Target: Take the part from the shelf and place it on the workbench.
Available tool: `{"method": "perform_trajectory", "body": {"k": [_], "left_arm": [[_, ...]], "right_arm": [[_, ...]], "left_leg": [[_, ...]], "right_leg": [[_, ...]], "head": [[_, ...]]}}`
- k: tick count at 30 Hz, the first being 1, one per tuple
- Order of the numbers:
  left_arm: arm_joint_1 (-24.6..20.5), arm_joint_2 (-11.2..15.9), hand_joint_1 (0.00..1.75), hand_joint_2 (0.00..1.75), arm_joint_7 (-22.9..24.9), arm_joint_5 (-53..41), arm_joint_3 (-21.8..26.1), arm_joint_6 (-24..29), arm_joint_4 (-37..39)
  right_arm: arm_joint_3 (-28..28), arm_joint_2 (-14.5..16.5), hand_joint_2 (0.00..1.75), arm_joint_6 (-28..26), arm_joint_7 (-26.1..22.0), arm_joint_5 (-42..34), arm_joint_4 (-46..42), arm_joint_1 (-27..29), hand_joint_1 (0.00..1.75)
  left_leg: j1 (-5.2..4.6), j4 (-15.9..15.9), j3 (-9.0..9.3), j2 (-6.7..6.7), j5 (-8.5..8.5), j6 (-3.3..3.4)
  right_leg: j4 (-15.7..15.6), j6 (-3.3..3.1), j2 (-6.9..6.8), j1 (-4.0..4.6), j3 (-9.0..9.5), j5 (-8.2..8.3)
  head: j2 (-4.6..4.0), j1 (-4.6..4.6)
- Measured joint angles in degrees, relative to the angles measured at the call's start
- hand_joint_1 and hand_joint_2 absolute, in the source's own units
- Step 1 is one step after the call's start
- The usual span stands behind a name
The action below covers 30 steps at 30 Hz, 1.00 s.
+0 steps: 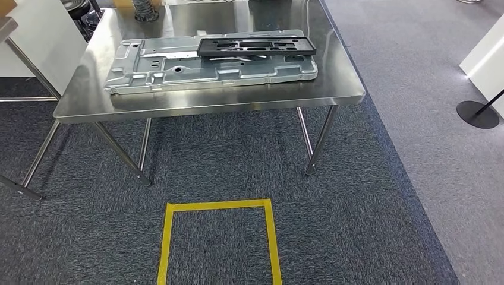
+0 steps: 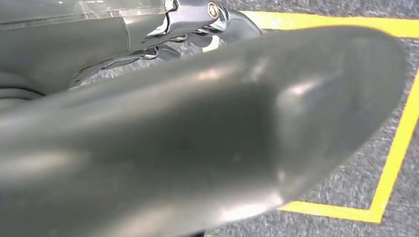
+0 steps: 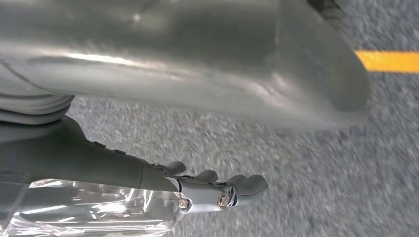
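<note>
A black rectangular frame part lies flat on a large silver stamped metal panel, which rests on the steel workbench ahead of me. My left hand hangs over the carpet; its thick grey thumb is close to the lens, its fingers are extended, and it holds nothing. My right hand also hangs over the carpet, its dark fingers stretched out and a little apart, with nothing in them.
A yellow tape square marks the dark carpet in front of the bench; the tape runs beside the left hand. White panels stand at the left and far right. A black stanchion base sits on the lighter floor at right.
</note>
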Motion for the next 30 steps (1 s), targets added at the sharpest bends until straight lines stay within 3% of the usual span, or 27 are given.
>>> {"method": "perform_trajectory", "body": {"k": [2,3,5,6,7,9,10,11,13,14,15,17,18,20,21,23,25,26,27,28,30], "left_arm": [[-0.3,0.2,0.00,0.00,0.0,-0.1,0.1,-0.2,0.0],[-0.4,0.3,0.00,0.00,0.0,-0.3,0.1,-0.3,0.0],[-0.4,0.4,0.00,0.00,0.0,-0.4,0.2,-0.5,0.0],[-0.4,0.5,0.00,0.00,0.0,-0.5,0.3,-0.6,0.0],[-0.4,0.5,0.00,0.00,-0.1,-0.5,0.3,-0.7,0.0],[-0.5,0.6,0.00,0.00,-0.1,-0.5,0.4,-0.8,0.0],[-0.5,0.6,0.00,0.00,-0.2,-0.5,0.5,-0.8,0.0],[-0.5,0.6,0.00,0.00,-0.2,-0.5,0.6,-0.7,0.0],[-0.5,0.6,0.00,0.00,0.0,-0.5,0.8,-0.3,0.0],[-0.6,0.6,0.00,0.00,0.1,-0.5,0.8,0.0,0.0],[-0.6,0.6,0.00,0.00,0.3,-0.5,0.9,0.3,0.0],[-0.5,0.6,0.00,0.00,0.6,-0.6,0.9,0.6,0.0],[-0.6,0.6,0.00,0.00,0.8,-0.6,0.9,0.8,0.0],[-0.6,0.6,0.00,0.00,1.0,-0.6,1.0,1.0,0.0],[-0.6,0.6,0.00,0.00,1.1,-0.6,1.0,1.0,0.0],[-0.4,0.6,0.00,0.00,1.3,-0.7,1.1,1.1,0.0],[-0.2,0.6,0.00,0.00,1.6,-0.8,1.2,1.1,0.0],[-0.2,0.6,0.00,0.00,1.6,-0.9,1.2,1.1,0.0],[-0.2,0.6,0.00,0.00,1.7,-1.1,1.3,1.2,0.0],[-0.2,0.6,0.00,0.00,1.8,-1.2,1.3,1.2,0.0],[-0.2,0.6,0.00,0.00,1.9,-1.3,1.3,1.2,0.0]], "right_arm": [[0.0,0.4,0.00,0.3,0.2,-0.6,0.1,-0.2,0.00],[0.0,0.5,0.00,0.6,0.3,-0.8,0.1,-0.3,0.00],[0.0,0.6,0.00,1.5,0.9,-1.3,0.2,-0.4,0.00],[-0.1,0.6,0.00,2.2,1.2,-1.5,0.3,-0.4,0.00],[-0.1,0.6,0.00,3.0,1.5,-1.7,0.3,-0.4,0.00],[-0.2,0.6,0.00,4.6,1.9,-1.8,0.4,-0.4,0.00],[-0.2,0.6,0.00,5.3,2.0,-2.0,0.5,-0.5,0.00],[-0.2,0.6,0.00,6.0,2.1,-2.1,0.6,-0.6,0.00],[-0.3,0.7,0.87,7.9,2.3,-2.5,0.7,-0.7,0.00],[-0.4,0.7,1.31,8.9,2.3,-2.7,0.7,-0.7,0.00],[-0.5,0.6,1.75,9.7,2.4,-2.8,0.7,-0.7,0.00],[-0.6,0.6,1.75,10.7,2.5,-2.9,0.7,-0.9,0.00],[-0.7,0.6,1.75,11.0,2.7,-3.0,0.7,-1.0,0.00],[-1.0,0.7,1.75,11.6,3.0,-3.2,0.7,-1.2,0.00],[-1.2,0.7,1.75,11.9,3.2,-3.3,0.7,-1.2,0.00],[-1.5,0.7,1.75,12.2,3.7,-3.6,0.7,-0.9,0.00],[-1.7,0.7,1.75,12.3,4.4,-3.7,0.7,-0.8,0.00],[-1.8,0.7,1.75,12.3,4.7,-3.7,0.7,-0.8,0.00],[-1.9,0.7,1.31,12.4,4.9,-3.7,0.7,-0.8,0.00],[-1.9,0.7,0.87,12.5,5.0,-3.7,0.7,-0.7,0.00],[-2.0,0.7,0.00,12.6,5.0,-3.7,0.7,-0.7,0.00]], "left_leg": [[-0.20,-7.8,4.95,-0.07,-1.53,0.55],[-0.38,-9.5,5.80,-0.08,-2.18,0.90],[-0.45,-9.7,5.09,0.10,-1.49,1.80],[-0.40,-9.7,4.51,0.26,-0.84,2.31],[-0.34,-9.7,3.78,0.41,-0.06,2.78],[-0.43,-9.7,2.01,0.52,1.38,3.35],[-0.55,-9.6,1.03,0.52,2.03,3.42],[-0.66,-9.5,-0.01,0.55,2.67,3.42],[-0.83,-9.0,-2.20,0.65,3.86,3.28],[-0.88,-8.7,-3.16,0.68,4.41,3.19],[-0.96,-8.3,-3.93,0.68,4.85,3.05],[-1.11,-7.6,-4.86,0.69,5.54,2.61],[-1.14,-7.4,-5.21,0.77,5.94,2.28],[-1.06,-7.1,-5.76,0.85,6.56,1.59],[-0.96,-6.6,-6.06,0.74,6.05,1.27],[-0.68,-2.3,-7.58,0.40,2.39,0.67],[-0.41,5.5,-10.11,0.27,-2.14,0.18],[-0.31,8.3,-10.83,0.27,-3.14,0.03],[-0.25,9.2,-10.58,0.27,-3.01,-0.04],[-0.22,7.7,-9.16,0.26,-1.85,-0.03],[-0.18,2.0,-5.43,0.27,0.77,0.12]], "right_leg": [[0.5,0.69,-0.03,0.08,-0.91,1.07],[0.5,1.07,-0.06,0.09,-1.07,1.64],[0.5,1.80,0.01,-0.09,-1.31,2.21],[1.2,2.07,0.13,-0.18,-1.62,0.99],[3.0,2.29,0.25,-0.26,-2.10,-1.49],[9.3,2.53,0.37,-0.33,-3.19,-8.36],[12.9,2.62,0.38,-0.35,-3.55,-10.39],[15.8,2.66,0.39,-0.36,-3.62,-10.49],[17.4,2.44,0.39,-0.32,-2.01,-6.34],[15.4,2.13,0.39,-0.23,0.10,-4.35],[11.6,1.72,0.39,-0.11,3.27,-3.92],[2.4,0.88,0.36,0.24,9.60,-6.49],[-0.7,0.55,0.35,0.40,11.38,-7.91],[-2.8,-0.06,0.30,0.38,11.78,-8.43],[-2.8,-0.37,0.24,0.27,11.49,-8.04],[-2.9,-0.95,0.00,0.15,10.98,-7.29],[-2.7,-1.23,-0.10,0.34,10.13,-6.69],[-2.6,-1.23,-0.10,0.42,9.69,-6.44],[-2.4,-1.19,-0.09,0.46,9.29,-6.26],[-2.1,-1.12,-0.07,0.47,8.97,-6.16],[-1.6,-0.99,-0.04,0.47,8.57,-6.14]], "head": [[0.01,0.03],[0.01,0.01],[0.01,-0.01],[0.01,0.04],[0.01,0.12],[0.01,0.27],[0.01,0.30],[0.01,0.31],[0.02,0.31],[0.02,0.31],[0.02,0.29],[0.02,0.32],[0.02,0.30],[0.02,0.30],[0.02,0.27],[0.01,0.23],[0.00,0.18],[0.00,0.17],[0.01,0.17],[0.01,0.16],[0.02,0.16]]}}
